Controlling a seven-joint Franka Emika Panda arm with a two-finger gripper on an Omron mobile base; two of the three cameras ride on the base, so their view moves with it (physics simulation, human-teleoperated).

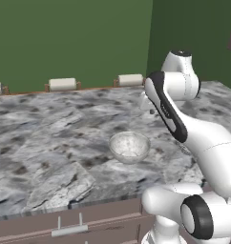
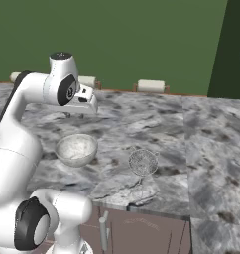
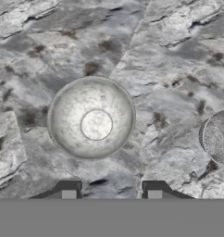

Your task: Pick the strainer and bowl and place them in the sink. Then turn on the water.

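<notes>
The bowl (image 3: pixel 91 119) sits centre-frame in my hand view, upright on the marble counter (image 3: pixel 169 55). It looks rigid, light and slick, so I'd pinch its thin rim. The strainer (image 3: pixel 219 136) lies at the right edge, apart from it. My gripper (image 3: pixel 111 190) hangs above, part-open, holding nothing.

Grey marble counter (image 2: pixel 201 149): bowl (image 2: pixel 76 149) upright, strainer (image 2: pixel 143 162) just beside it, apart, nr front edge.
</notes>
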